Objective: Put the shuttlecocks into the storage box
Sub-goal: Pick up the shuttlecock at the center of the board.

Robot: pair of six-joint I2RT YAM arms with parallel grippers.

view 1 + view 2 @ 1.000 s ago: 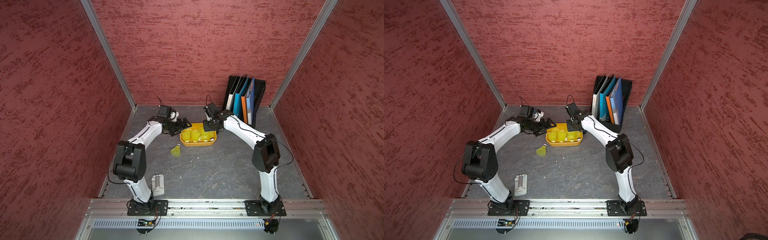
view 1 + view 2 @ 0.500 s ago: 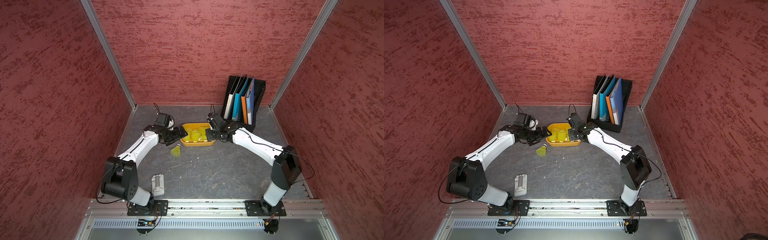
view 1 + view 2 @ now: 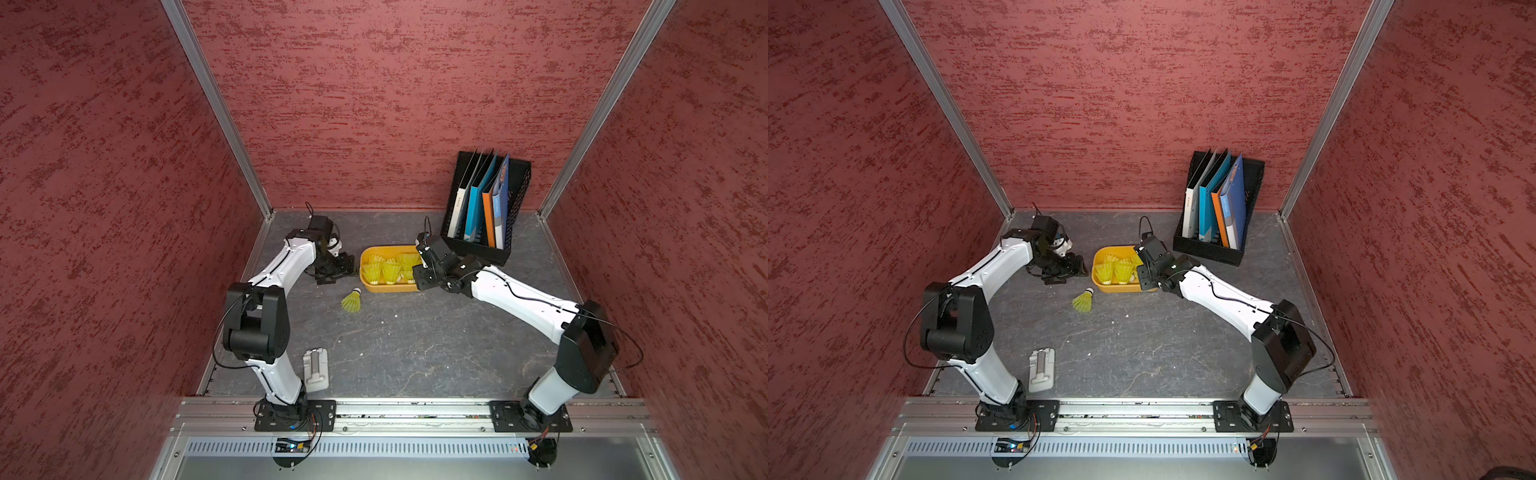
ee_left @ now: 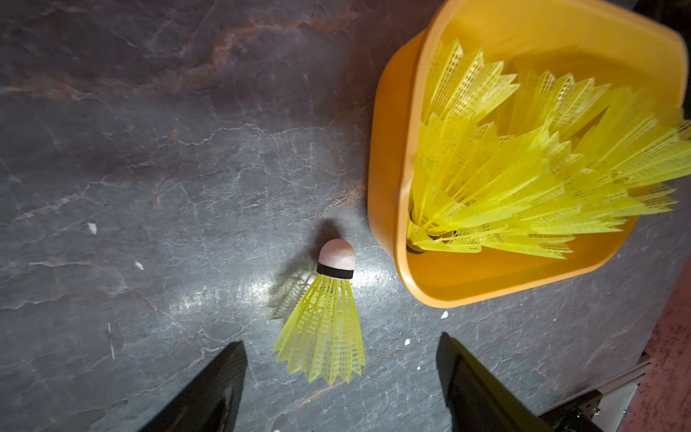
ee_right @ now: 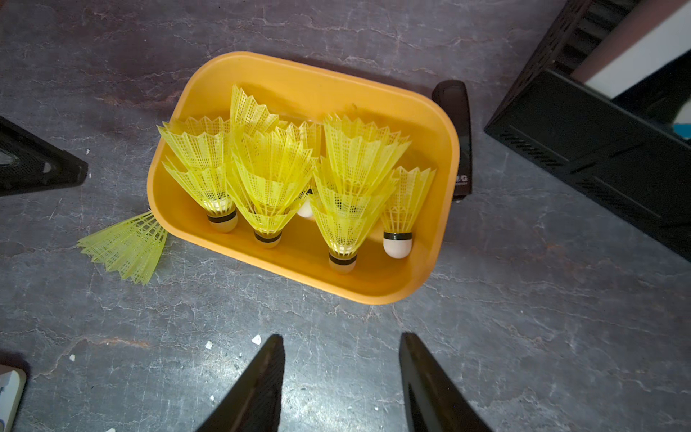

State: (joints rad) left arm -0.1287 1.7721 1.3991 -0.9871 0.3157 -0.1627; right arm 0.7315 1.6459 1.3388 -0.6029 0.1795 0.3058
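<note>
1. The storage box (image 5: 318, 89) is set around the middle of the surface (image 3: 415, 340), somewhat toward the back; stacked shuttlecocks (image 5: 273, 168) are kept inside.
2. One loose shuttlecock (image 4: 325, 321) is laid sideways just beside a box corner.
3. The left claw (image 4: 340, 340) is spread wide, nothing gripped.
4. The right claw (image 5: 341, 337) is parted, empty.

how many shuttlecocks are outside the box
1. The shuttlecock lies on its side on the table beside the storage box. Others could be hidden behind the arms.
</note>
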